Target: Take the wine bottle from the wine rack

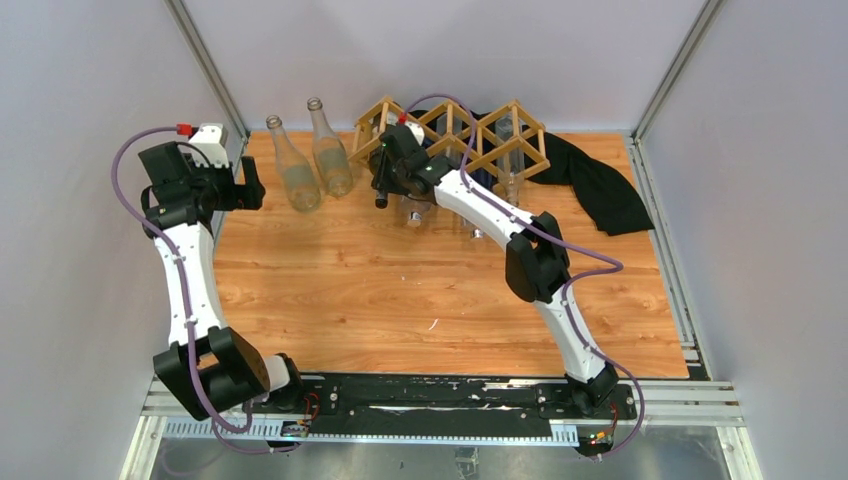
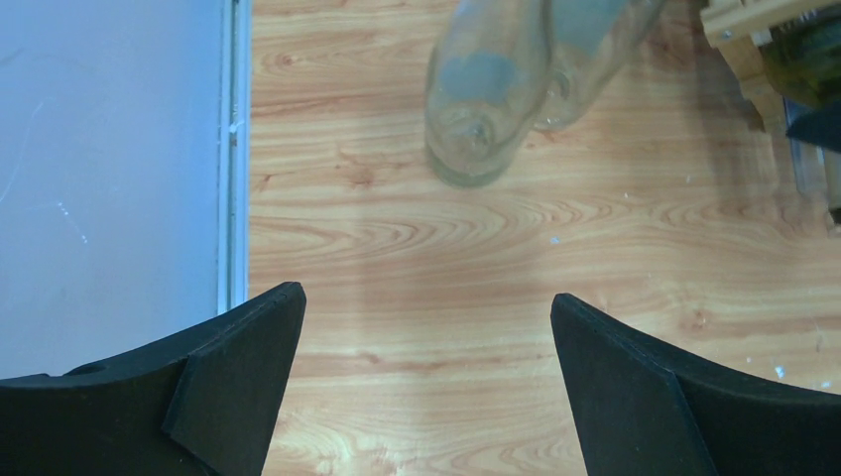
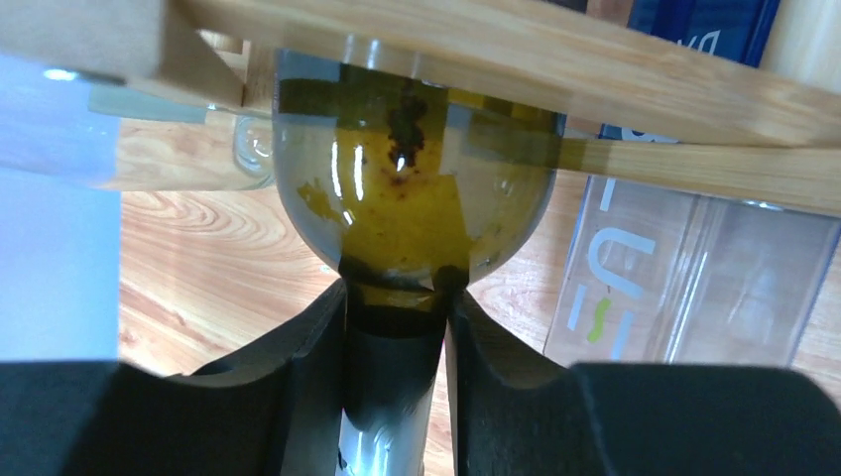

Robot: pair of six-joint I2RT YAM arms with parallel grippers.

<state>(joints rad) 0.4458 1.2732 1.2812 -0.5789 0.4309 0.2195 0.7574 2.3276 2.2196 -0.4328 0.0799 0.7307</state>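
Note:
The wine rack (image 1: 455, 135), a light wooden lattice of diamond cells, stands at the back of the table; its slats (image 3: 516, 59) cross the top of the right wrist view. The wine bottle (image 3: 412, 188), olive-green glass, lies in a left cell with its shoulder and neck pointing toward me. My right gripper (image 3: 395, 327) is shut on its dark neck, one finger on each side. From above, that gripper (image 1: 388, 182) sits at the rack's left front and hides most of the bottle. My left gripper (image 2: 426, 327) hangs open over bare wood at the far left (image 1: 255, 188), holding nothing.
Two clear empty bottles (image 1: 297, 170) (image 1: 330, 155) stand left of the rack, and their bases (image 2: 486, 89) show ahead of the left gripper. A black cloth (image 1: 600, 185) trails behind and right of the rack. A clear plastic box (image 3: 684, 278) sits under the rack.

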